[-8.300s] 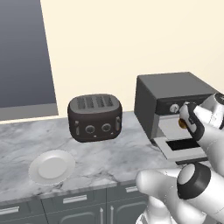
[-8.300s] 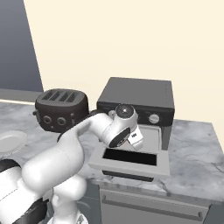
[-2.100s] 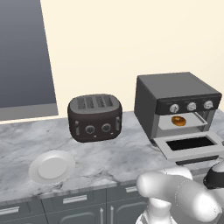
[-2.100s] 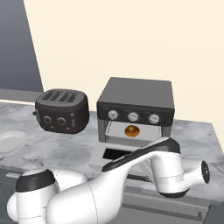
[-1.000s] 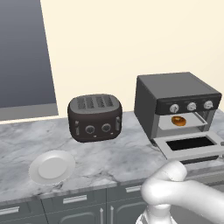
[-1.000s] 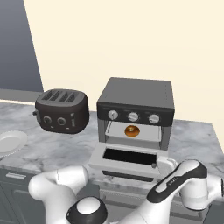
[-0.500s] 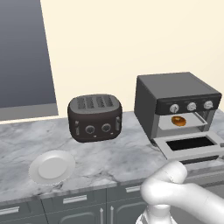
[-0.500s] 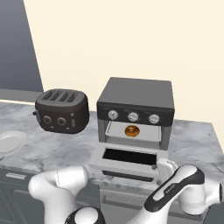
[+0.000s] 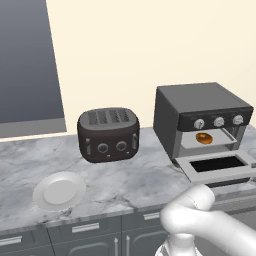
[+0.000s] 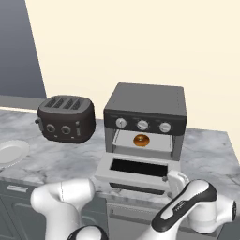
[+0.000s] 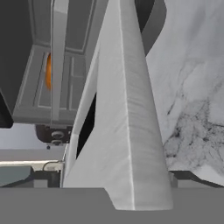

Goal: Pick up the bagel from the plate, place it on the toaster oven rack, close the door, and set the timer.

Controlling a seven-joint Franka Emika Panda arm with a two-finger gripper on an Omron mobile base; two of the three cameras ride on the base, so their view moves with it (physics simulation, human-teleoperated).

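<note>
From the left base view, the small glossy golden-brown bagel [image 9: 203, 137] lies on the flat light-grey toaster oven rack [image 9: 209, 141] inside the dark grey boxy toaster oven [image 9: 200, 117]; its three silver knobs sit in a row above the opening. The light-grey framed door [image 9: 217, 166] with a dark glass window hangs open and lies flat, its right end cut off by the picture's edge. The round, shallow white plate [image 9: 59, 191] sits bare on the grey marbled desk [image 9: 130, 177], well apart from the oven, with the dark brown four-slot toaster [image 9: 108, 134] between them. The smooth white arm [image 9: 205, 230] curves across the lower right and runs off the frame.

From the right base view, the bagel [image 10: 140, 139] shows clearly on the rack, dark hole at its centre. The plate [image 10: 10, 152] is cut off at the left edge. The door [image 10: 139, 171] juts forward, and the arm's forward end rises just beside its right front corner, hiding that corner.

In the hand view, the pale door edge [image 11: 124, 113] fills the middle, very close and hard to read. An orange sliver of the bagel [image 11: 48, 72] peeks past a grey upright. Marbled desk [image 11: 192, 78] lies on the right. The gripper's jaws stand wide apart, holding nothing.
</note>
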